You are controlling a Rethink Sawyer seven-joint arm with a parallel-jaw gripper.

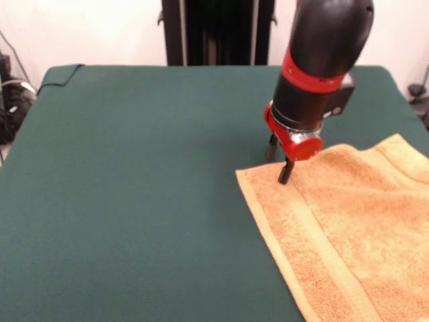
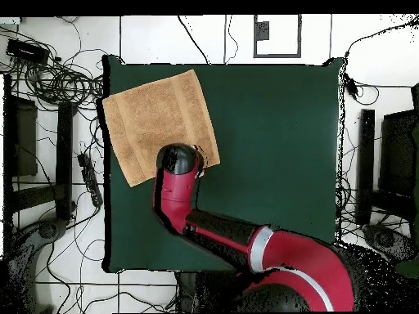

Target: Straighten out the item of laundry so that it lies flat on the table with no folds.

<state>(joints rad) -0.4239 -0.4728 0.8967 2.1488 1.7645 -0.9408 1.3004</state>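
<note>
Front view showed the orange-tan terry towel [image 1: 348, 228] spread on the dark green table [image 1: 134, 188], toward the right side of the picture, running off the right and bottom edges. A woven border band ran just inside its left edge, and another near the far right corner. The surface in view looked mostly flat, with a slight ripple along the far edge.

The red and black arm [image 1: 322, 60] came down from above over the towel's far left corner. The gripper [image 1: 279, 164] stood with its fingers apart: one dark fingertip [image 1: 285, 173] pressed onto the cloth just inside the corner, the other sat beyond the towel's edge over the table. Nothing was clamped between them.

In the overhead view the towel [image 2: 155, 123] lay at the table's [image 2: 270, 147] upper left corner, slightly skewed to the table's edges, with the arm's wrist [image 2: 178, 160] covering the middle of its lower edge. Cables [image 2: 57, 82] lay on the floor around the table.
</note>
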